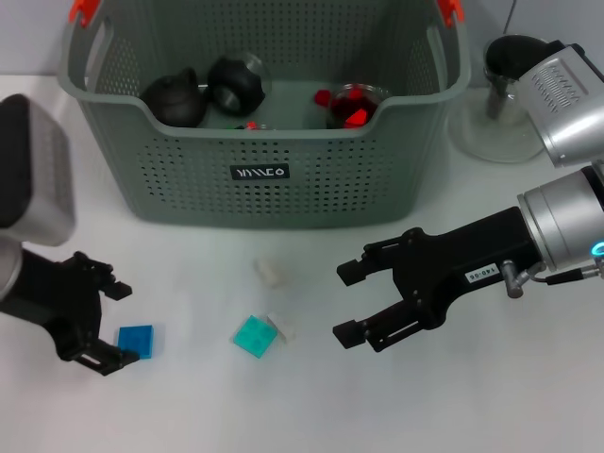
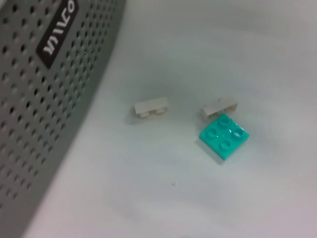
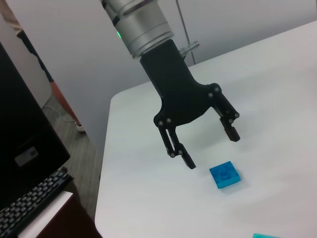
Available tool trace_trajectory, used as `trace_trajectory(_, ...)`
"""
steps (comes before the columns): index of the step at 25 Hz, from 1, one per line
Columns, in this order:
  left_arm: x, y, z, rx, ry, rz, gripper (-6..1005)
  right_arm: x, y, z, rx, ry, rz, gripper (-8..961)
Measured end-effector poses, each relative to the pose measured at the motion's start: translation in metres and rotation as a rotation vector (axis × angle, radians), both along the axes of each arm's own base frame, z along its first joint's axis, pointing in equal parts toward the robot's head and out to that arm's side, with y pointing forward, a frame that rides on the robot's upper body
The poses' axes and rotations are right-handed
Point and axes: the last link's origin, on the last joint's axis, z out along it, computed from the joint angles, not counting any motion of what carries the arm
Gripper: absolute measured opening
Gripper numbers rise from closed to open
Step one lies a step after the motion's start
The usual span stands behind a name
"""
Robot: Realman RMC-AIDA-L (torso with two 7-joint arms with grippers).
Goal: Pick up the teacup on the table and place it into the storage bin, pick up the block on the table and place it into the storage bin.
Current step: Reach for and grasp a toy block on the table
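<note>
The grey-green perforated storage bin (image 1: 189, 179) stands at the back middle; its wall also shows in the left wrist view (image 2: 34, 109). Two black round vessels (image 1: 176, 99) and a glass cup with red pieces (image 1: 354, 104) lie inside it. A blue block (image 1: 135, 340) lies on the table at the front left. My left gripper (image 1: 115, 326) is open right beside it, fingers not yet around it; the right wrist view shows this gripper (image 3: 212, 148) open just above the blue block (image 3: 224, 176). My right gripper (image 1: 345, 303) is open and empty, right of a teal block (image 1: 255, 336).
Two small white blocks (image 1: 268, 274) (image 1: 280, 327) lie near the teal block; the left wrist view shows them (image 2: 151, 107) (image 2: 219, 108) and the teal block (image 2: 224, 136). A glass teapot with black lid (image 1: 505, 94) stands at the back right.
</note>
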Motion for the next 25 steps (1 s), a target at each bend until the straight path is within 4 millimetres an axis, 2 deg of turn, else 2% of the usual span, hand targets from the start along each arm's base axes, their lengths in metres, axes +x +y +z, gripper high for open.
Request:
trace_trajectory(4,0.010,0.007,-0.009,-0.032,0.072,-0.018,829,0.000,0.001,-0.001,0.005,0.000,-0.006,927)
trace_trajectory(9,0.013,0.011,-0.021,-0.045,0.143,-0.023,829,0.002,0.002,-0.003,0.015,-0.002,-0.014,927)
trace_trajectory(25,0.001,0.019,-0.047,-0.127,0.206,0.004,829,0.006,0.004,-0.008,0.028,-0.010,-0.036,927)
